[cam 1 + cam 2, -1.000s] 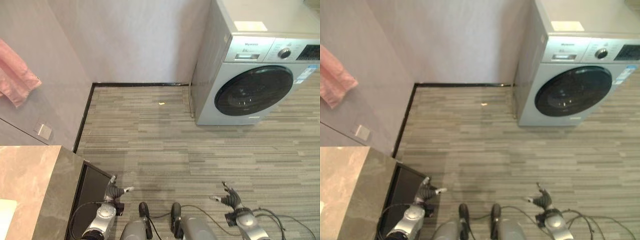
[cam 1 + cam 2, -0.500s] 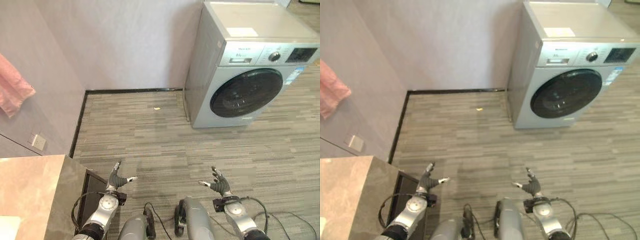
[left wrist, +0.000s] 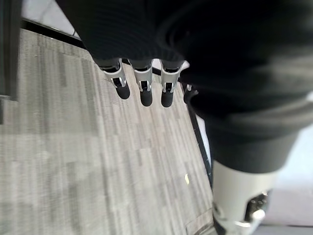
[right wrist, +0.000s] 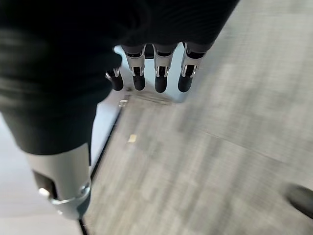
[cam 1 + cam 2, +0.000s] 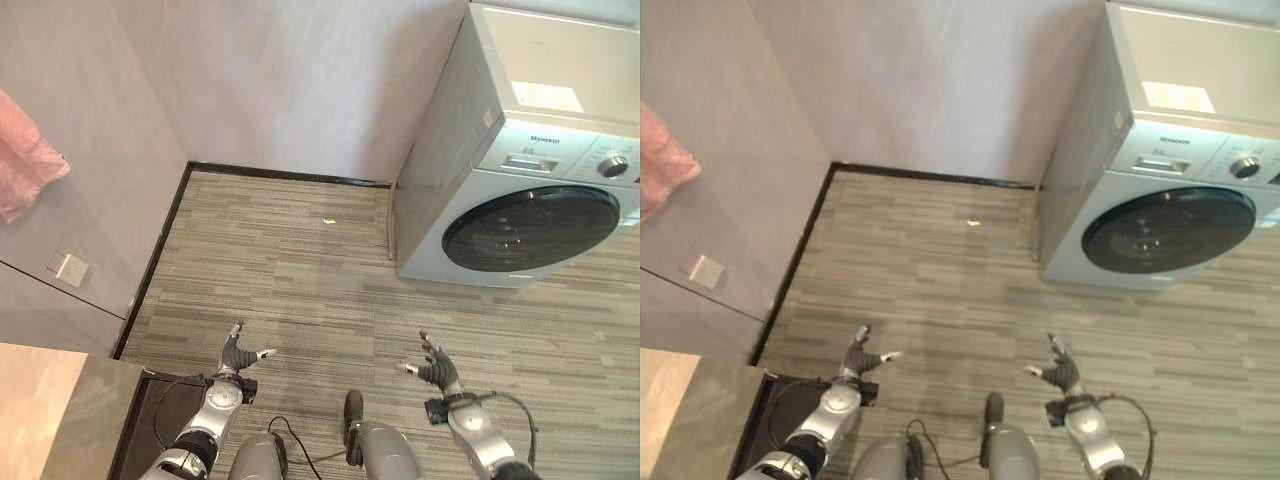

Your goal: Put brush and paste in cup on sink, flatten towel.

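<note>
A pink towel (image 5: pixel 26 158) hangs on the left wall, far up from both hands. The corner of a beige stone counter (image 5: pixel 32 410) shows at the lower left. My left hand (image 5: pixel 238 358) is held low over the wood-pattern floor beside that counter, its fingers (image 3: pixel 142 91) straight and empty. To its right, my right hand (image 5: pixel 437 373) hovers a little higher, its fingers (image 4: pixel 157 81) spread and holding nothing.
A silver washing machine (image 5: pixel 530 190) with a dark round door stands at the right against the back wall. A wall socket (image 5: pixel 68 268) sits low on the left wall. A dark cabinet side (image 5: pixel 150 425) drops below the counter. A small yellow scrap (image 5: pixel 328 221) lies on the floor.
The camera has moved: the counter has slid toward the lower left corner and the washing machine toward the right. Both hands stay open and empty in much the same pose.
</note>
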